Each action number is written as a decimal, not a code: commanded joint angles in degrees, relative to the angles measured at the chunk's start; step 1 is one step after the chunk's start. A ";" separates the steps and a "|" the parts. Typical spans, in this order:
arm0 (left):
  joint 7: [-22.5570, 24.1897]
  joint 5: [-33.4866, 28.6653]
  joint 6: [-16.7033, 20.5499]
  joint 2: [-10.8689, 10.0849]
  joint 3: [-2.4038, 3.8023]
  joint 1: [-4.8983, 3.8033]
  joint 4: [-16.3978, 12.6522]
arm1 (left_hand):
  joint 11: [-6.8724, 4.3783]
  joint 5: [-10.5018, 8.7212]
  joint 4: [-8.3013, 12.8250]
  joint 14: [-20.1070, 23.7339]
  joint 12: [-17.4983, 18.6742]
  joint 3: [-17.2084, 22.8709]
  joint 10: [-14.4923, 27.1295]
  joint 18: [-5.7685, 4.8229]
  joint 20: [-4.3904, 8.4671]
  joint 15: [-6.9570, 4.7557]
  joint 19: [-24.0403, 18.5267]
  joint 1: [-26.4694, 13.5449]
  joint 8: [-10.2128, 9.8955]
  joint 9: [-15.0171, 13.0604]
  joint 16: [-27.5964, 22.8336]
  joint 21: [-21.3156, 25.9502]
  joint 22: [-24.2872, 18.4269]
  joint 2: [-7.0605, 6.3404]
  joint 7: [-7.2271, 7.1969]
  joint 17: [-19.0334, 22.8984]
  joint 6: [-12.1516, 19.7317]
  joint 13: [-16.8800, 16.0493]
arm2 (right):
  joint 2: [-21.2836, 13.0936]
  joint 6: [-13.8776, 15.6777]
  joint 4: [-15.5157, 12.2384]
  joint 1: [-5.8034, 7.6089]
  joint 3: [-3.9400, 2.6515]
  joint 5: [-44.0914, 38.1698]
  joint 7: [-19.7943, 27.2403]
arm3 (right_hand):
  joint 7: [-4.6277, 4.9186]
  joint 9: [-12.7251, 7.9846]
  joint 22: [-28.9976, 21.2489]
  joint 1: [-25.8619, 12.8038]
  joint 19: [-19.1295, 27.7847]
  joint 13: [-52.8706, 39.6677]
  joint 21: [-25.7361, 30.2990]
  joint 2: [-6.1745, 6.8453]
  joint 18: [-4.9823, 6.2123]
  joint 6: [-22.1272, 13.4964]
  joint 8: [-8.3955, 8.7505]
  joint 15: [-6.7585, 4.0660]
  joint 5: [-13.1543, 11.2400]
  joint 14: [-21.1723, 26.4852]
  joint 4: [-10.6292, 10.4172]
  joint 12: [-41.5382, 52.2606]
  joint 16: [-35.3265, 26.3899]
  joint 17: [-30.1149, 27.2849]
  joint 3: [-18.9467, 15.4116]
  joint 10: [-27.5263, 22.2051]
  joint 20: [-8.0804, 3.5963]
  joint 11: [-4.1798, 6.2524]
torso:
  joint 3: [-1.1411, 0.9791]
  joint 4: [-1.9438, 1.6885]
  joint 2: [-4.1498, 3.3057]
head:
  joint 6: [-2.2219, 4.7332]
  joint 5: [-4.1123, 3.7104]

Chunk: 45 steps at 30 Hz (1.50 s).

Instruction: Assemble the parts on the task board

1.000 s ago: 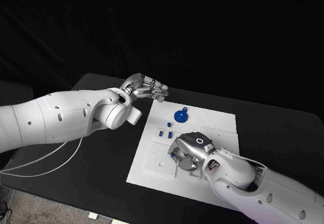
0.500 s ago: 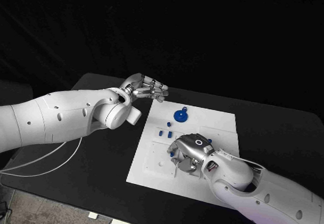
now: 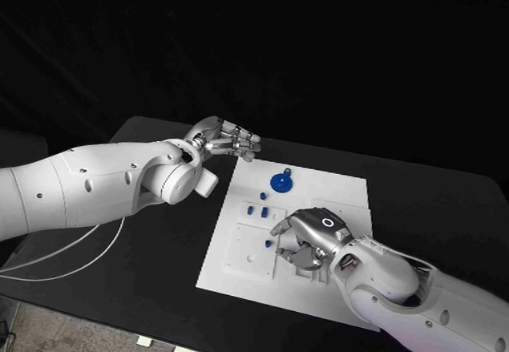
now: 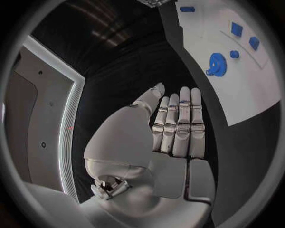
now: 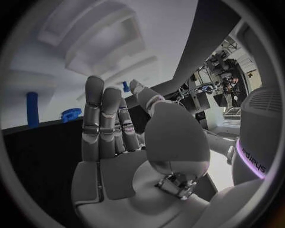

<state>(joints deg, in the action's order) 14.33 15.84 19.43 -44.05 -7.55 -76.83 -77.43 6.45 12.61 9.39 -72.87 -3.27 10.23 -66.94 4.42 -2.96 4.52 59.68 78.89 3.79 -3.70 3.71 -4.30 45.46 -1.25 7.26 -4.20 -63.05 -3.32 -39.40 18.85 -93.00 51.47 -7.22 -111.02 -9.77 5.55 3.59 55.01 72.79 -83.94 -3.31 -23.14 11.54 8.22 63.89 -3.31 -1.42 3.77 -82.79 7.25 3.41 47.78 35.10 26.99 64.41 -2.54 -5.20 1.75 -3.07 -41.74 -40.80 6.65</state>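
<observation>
On the black worktop (image 3: 135,241) the task board (image 3: 235,263) carries blue parts (image 3: 283,182), the empty left hand (image 3: 225,138) hovering flat-fingered beside it while the right hand (image 3: 303,239), grip unclear, crowds low and risks knocking parts askew.

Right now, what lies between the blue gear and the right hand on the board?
In the head view, small blue parts stand on the task board between the blue gear and the right hand.

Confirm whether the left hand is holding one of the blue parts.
No: the left hand lies flat with fingers together and nothing in it, off the task board where the blue gear lies.
</observation>
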 commanded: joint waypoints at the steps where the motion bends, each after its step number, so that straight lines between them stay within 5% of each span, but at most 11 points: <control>1: 0.29 -0.14 -0.89 -0.02 0.03 -0.11 -0.09 | -0.08 -0.31 0.27 0.54 -0.20 -0.10 0.47 0.38 -0.28 -0.01 0.17 0.12 -0.12 -0.01 -0.21 0.34 -0.05 0.51 0.07 0.05 -0.30 0.02 | -1.48 1.44 -1.47 0.09 -1.98 3.39 -0.09 | 0.05 -0.04 -0.05 0.46 -2.25 -0.04 -0.19 0.07 1.10 -0.35 -0.23 0.28 0.02 0.08 -0.17 -0.07 0.33 -0.07 0.42 0.67 0.22 0.42 | 0.03 0.07 0.06 | 0.35 -0.59; 6: 0.40 -0.21 -0.94 -0.06 0.03 -0.11 -0.04 | -0.08 -0.31 0.27 0.54 -0.20 -0.10 0.47 0.38 -0.28 -0.01 0.17 0.12 -0.12 -0.01 -0.21 0.34 -0.05 0.51 0.07 0.05 -0.30 0.02 | -3.90 -2.62 -2.11 0.11 -6.72 6.17 -0.56 | 0.06 -0.03 0.42 0.14 -2.18 -0.04 -1.27 0.08 1.05 -0.46 -0.25 0.28 1.69 0.11 -0.19 -0.06 1.50 0.30 0.04 1.15 0.17 0.52 | 0.04 0.07 0.09 | 0.82 -1.35; 9: 0.43 -0.26 -0.97 -0.07 0.02 -0.11 -0.01 | -0.08 -0.31 0.27 0.54 -0.20 -0.10 0.47 0.38 -0.28 -0.01 0.17 0.12 -0.12 -0.01 -0.21 0.34 -0.05 0.51 0.07 0.05 -0.30 0.02 | -5.28 -5.63 -1.97 0.15 -9.03 6.80 -1.23 | 0.11 -0.03 0.62 0.32 -2.14 -0.04 -1.60 -0.16 1.01 -0.60 -0.24 0.30 2.40 0.18 -0.03 -0.07 1.95 0.28 -0.94 1.51 0.20 0.61 | 0.02 0.03 0.06 | 1.06 -1.83; 14: 0.44 -0.29 -1.01 -0.09 0.01 -0.11 0.01 | -0.12 -0.29 0.26 0.47 -0.21 -0.14 0.35 0.42 -0.30 -0.04 0.23 0.15 -0.11 -0.02 -0.20 0.32 -0.16 0.60 0.05 0.02 -0.39 0.02 | -7.07 -12.39 -1.68 0.30 -11.12 5.17 -3.60 | 0.14 -0.04 0.66 0.32 -1.82 -0.05 -1.43 -0.28 0.96 -0.69 -0.22 0.34 -0.05 0.36 -0.55 -0.05 1.95 -0.07 -2.57 1.00 0.27 0.52 | -0.01 0.00 0.02 | 1.27 -1.87; 21: 0.45 -0.30 -1.01 -0.02 0.01 -0.11 0.09 | -0.12 -0.29 0.26 0.47 -0.21 -0.14 0.35 0.42 -0.30 -0.04 0.23 0.15 -0.11 -0.02 -0.20 0.32 -0.16 0.60 0.05 0.02 -0.39 0.02 | -7.48 -16.39 -0.32 0.36 -11.86 3.17 -5.15 | -1.11 -0.03 0.10 1.88 -1.91 -0.04 -0.39 0.53 0.86 -1.88 -0.24 0.99 -0.68 0.38 -2.30 -0.03 1.65 -0.82 -7.60 -2.16 0.82 -0.07 | -0.04 -0.06 -0.03 | 1.24 -1.84; 31: 0.45 -0.31 -0.90 -0.08 0.01 -0.11 0.17 | -0.10 -0.27 0.32 0.58 -0.20 -0.17 0.41 0.41 -0.29 -0.01 0.19 0.17 -0.11 -0.02 -0.23 0.33 -0.17 0.57 0.04 0.05 -0.41 0.03 | -6.42 -19.22 1.76 0.29 -11.46 2.66 -5.49 | -1.59 -0.02 -0.32 3.52 -1.94 -0.05 0.35 1.10 1.33 -2.85 -0.24 1.29 -0.89 0.92 -5.61 -0.01 1.84 -0.86 -12.14 -3.85 1.16 -0.61 | 0.00 -0.12 -0.08 | 1.05 -2.11; 37: 0.44 -0.31 -0.88 -0.16 0.00 -0.11 0.16 | -0.10 -0.27 0.32 0.58 -0.20 -0.17 0.41 0.41 -0.29 -0.01 0.19 0.17 -0.11 -0.02 -0.23 0.33 -0.17 0.57 0.04 0.05 -0.41 0.03 | -5.89 -18.56 2.48 0.19 -11.19 2.61 -5.02 | -1.22 0.01 -0.24 4.52 -2.19 -0.09 0.15 -0.41 0.95 -2.23 -0.31 0.93 -1.05 0.72 -4.88 0.10 1.85 -0.84 -9.92 -1.10 0.81 0.10 | 0.01 -0.10 -0.02 | 1.00 -2.17; 45: 0.38 -0.31 -0.93 -0.14 0.00 -0.11 0.18 | -0.10 -0.27 0.32 0.58 -0.20 -0.17 0.41 0.41 -0.29 -0.01 0.19 0.17 -0.11 -0.02 -0.23 0.33 -0.17 0.57 0.04 0.05 -0.41 0.03 | -5.27 -16.97 2.43 0.05 -10.81 2.75 -3.88 | -0.54 0.03 0.36 3.27 -2.21 -0.03 -0.76 -1.53 -0.27 0.00 -0.35 0.23 -1.05 0.20 -3.08 0.00 2.02 -0.52 -1.76 2.83 0.02 1.34 | 0.03 -0.11 -0.04 | 0.88 -2.34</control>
<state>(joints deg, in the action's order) 14.33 15.81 19.15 -44.26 -7.58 -76.83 -77.18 6.44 12.61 9.39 -72.88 -3.27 10.23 -66.94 4.42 -2.96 4.52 59.68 78.93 3.78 -3.70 3.71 -4.30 45.35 -1.28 7.26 -4.22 -63.05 -3.32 -44.77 1.76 -90.44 51.61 -18.07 -107.53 -14.51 4.94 3.60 55.35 76.41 -84.04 -3.33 -23.69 10.05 8.38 63.52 -3.31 -1.00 2.88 -82.56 4.19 3.45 49.59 34.52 25.19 67.00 -2.25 -3.85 1.77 -3.16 -41.80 -39.85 4.39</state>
